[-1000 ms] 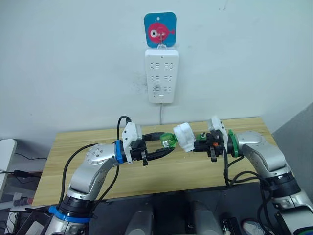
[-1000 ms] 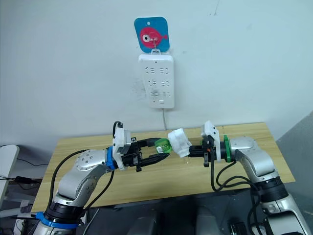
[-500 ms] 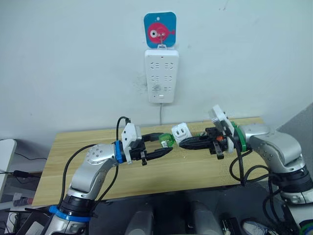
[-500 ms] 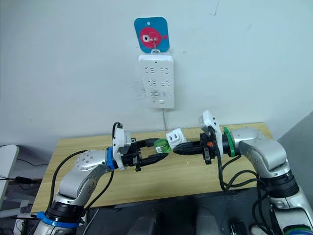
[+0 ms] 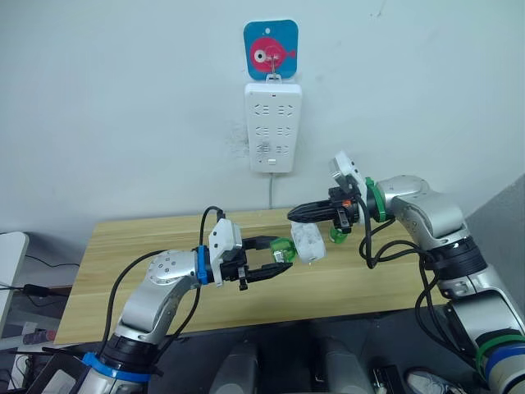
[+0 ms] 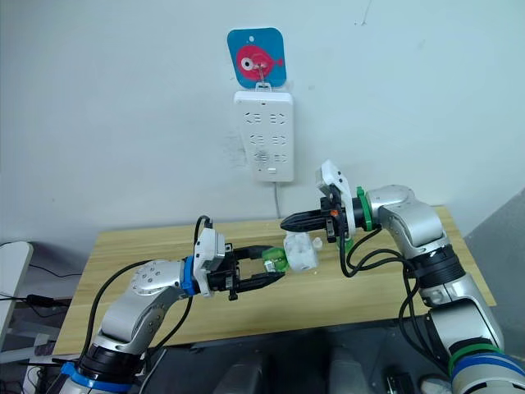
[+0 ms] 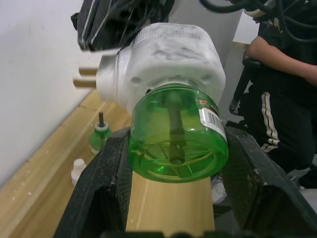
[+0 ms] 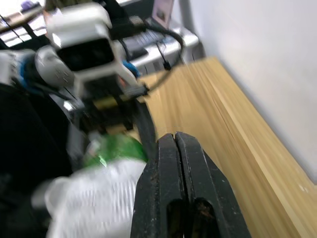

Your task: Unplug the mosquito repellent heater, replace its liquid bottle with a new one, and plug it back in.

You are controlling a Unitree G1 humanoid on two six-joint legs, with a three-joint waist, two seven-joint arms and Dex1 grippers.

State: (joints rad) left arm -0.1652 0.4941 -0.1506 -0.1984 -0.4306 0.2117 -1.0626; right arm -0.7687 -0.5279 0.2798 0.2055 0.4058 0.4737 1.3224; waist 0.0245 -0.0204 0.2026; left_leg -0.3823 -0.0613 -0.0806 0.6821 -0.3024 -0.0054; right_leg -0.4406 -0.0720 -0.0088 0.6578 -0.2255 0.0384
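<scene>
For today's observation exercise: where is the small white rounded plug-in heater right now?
In the left eye view, the small white rounded plug-in heater sits mid-frame above the wooden table, on the translucent green bottle gripped by the left gripper.

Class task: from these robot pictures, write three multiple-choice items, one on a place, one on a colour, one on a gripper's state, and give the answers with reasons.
1. Where does the power strip hang?
A. on the wall above the table
B. flat on the table
C. on the floor

2. What colour is the bottle fitted in the heater?
A. red
B. green
C. blue

3. How are the right gripper's fingers?
A. wide open
B. shut on the heater
C. shut, holding nothing

Answers:
1 A: the strip hangs under a fish picture, above the table.
2 B: the left wrist view shows translucent green plastic.
3 C: the right wrist view shows both fingers pressed together with nothing between them; the left gripper holds the bottle.
</scene>
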